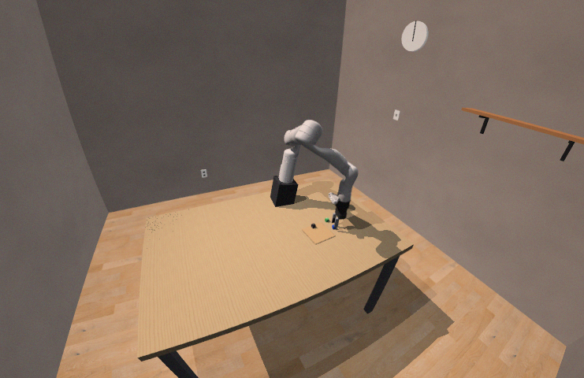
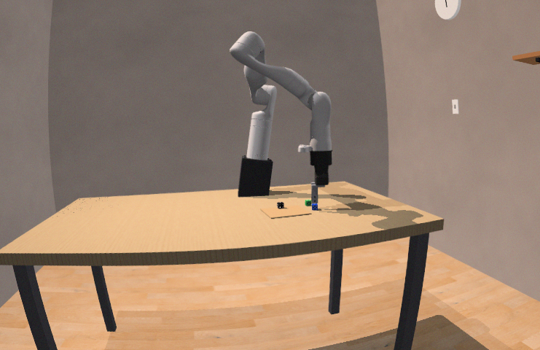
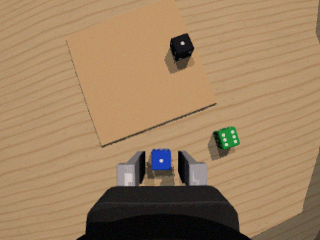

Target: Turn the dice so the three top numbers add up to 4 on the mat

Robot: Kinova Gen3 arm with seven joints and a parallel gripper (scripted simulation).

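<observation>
The thin light-brown mat lies flat on the table. The black die sits on it near one edge, showing one pip on top. The blue die is on the table just off the mat's near edge in the wrist view, one pip up. The green die is on the table beside the mat, six pips up. My gripper is open, pointing down, with a finger on either side of the blue die and visible gaps between.
The green die is to the right of my right finger in the wrist view. The arm's black base stands at the back of the table. The arm's shadow falls right of the dice in the top and exterior views.
</observation>
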